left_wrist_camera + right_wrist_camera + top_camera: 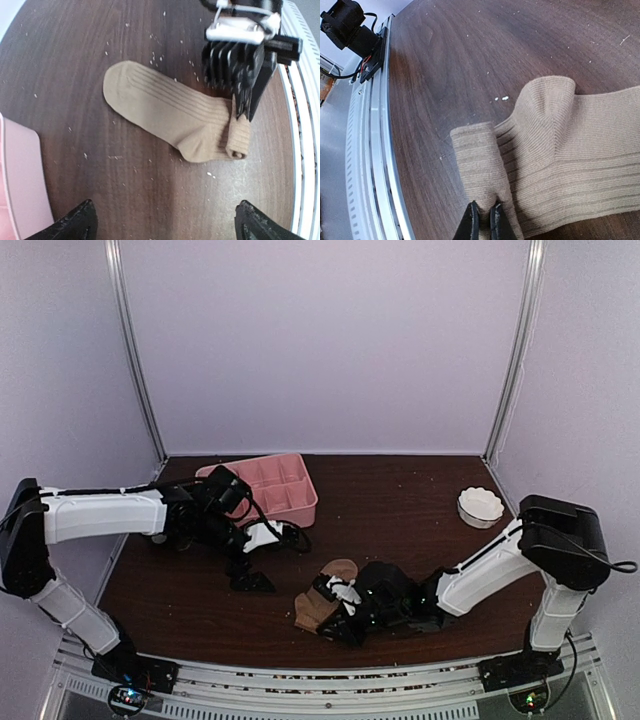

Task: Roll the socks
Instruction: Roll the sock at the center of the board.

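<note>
No text, label, brand, number or sign can be read anywhere.

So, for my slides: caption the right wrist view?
The right gripper pinches the folded-over end of the tan sock.

You have a dark brown wood-grain table [400,490] in front of you, dotted with pale crumbs [156,54]. A pink divided tray [296,510] sits at the far left, near the pale back wall [320,340]. A small white scalloped bowl [467,508] stands well apart from it at the far right. A ribbed metal rail [330,681] runs along the table's near edge.
</note>
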Robot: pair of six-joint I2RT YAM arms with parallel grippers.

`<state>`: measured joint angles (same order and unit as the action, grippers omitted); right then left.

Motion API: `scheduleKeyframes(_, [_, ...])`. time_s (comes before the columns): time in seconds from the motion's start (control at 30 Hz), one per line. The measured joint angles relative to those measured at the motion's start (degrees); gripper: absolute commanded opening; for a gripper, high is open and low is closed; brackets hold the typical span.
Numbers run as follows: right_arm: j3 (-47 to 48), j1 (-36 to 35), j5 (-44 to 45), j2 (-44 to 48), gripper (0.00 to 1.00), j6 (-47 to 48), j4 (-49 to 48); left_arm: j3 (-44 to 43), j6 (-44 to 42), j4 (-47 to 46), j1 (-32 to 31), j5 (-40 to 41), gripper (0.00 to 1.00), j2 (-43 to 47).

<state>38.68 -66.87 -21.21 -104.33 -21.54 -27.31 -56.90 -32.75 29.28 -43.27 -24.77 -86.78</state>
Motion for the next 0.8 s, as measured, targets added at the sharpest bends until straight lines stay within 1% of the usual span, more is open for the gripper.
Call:
scheduleKeyframes(0.07, [0.9, 1.2, -2.6, -0.1, 0.00, -0.4, 1.8, -1.7, -0.8, 0.3, 0.0, -0.3, 0.98, -0.5])
scheduleKeyframes(0.17, [2.0, 2.9, -6.1, -0.4, 0.00, -1.3, 3.8, -6.4, -3.7, 1.4, -0.1, -3.5, 0.97, -5.3])
scheduleKeyframes(0.23, [2.4, 4.3, -8.5, -0.8, 0.00, -2.1, 4.6, -5.4, -6.2, 0.7, -0.5, -4.8, 0.91, -6.2])
scheduleKeyframes(0.3, [2.7, 5.4, -10.9, -1.3, 0.00, -3.2, 5.0, -2.3, -9.0, 1.1, -2.0, -5.7, 0.79, -5.7])
scheduleKeyframes(0.37, [2.6, 6.5, -13.2, -1.9, 0.00, -4.5, 4.9, -0.5, -11.5, 2.4, -4.6, -6.2, 0.71, -5.7])
scheduleKeyframes(0.43, [2.6, 7.4, -15.3, -2.6, 0.00, -6.0, 4.3, 0.1, -13.8, 3.4, -7.5, -6.3, 0.65, -5.7])
scheduleKeyframes(0.53, [2.5, 8.5, -18.1, -3.8, 0.00, -8.4, 2.7, 0.0, -15.8, 3.4, -11.0, -6.2, 0.57, -6.3])
scheduleKeyframes(0.67, [2.1, 9.6, -20.6, -4.8, 0.00, -11.6, 0.5, -1.1, -17.2, 3.3, -13.2, -5.2, 0.46, -10.3])
scheduleKeyframes(0.73, [1.9, 9.8, -21.2, -5.1, 0.00, -13.0, -0.6, -1.9, -17.3, 3.3, -13.6, -4.3, 0.43, -12.4])
scheduleKeyframes(0.8, [1.7, 10.0, -21.5, -5.3, 0.00, -13.9, -1.2, -2.9, -17.2, 3.0, -13.9, -3.3, 0.41, -14.6])
